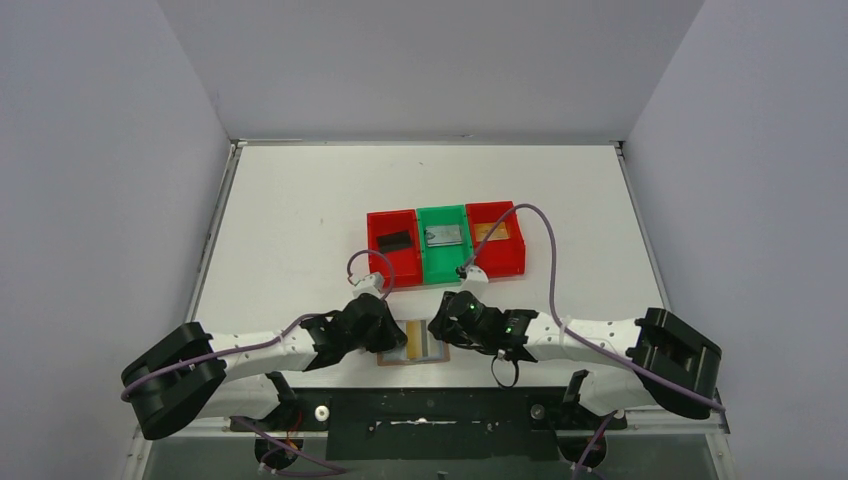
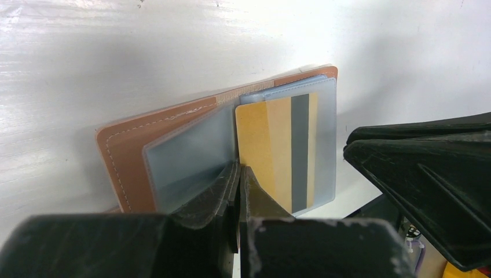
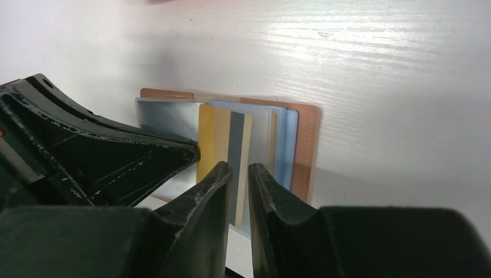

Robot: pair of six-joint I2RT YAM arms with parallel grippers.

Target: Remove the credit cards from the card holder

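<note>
1 stitched tan card holder (image 2: 124, 156) lies open, left end effector (image 2: 239, 169) clenched, right end effector (image 3: 240, 169) slightly parted.

Card holder (image 2: 124, 153) tan-brown w/ white stitching, grey-blue lining. Gold card (image 2: 260, 145) w/ dark grey stripe. Tabletop (image 1: 300, 220) white.

The overhead view is bright and even, lit softly from above, with only faint shadows on the white bench (image 1: 300, 220) near the lower middle of the frame. In both wrist views glare streaks the glossy bench across the upper frame, and a soft shadow lies beside the tan-brown leather card holder (image 2: 124, 156). The black left claw (image 2: 238, 171) and black right claw (image 3: 240, 168) fill the lower frame, dark, close and out of focus.
</note>
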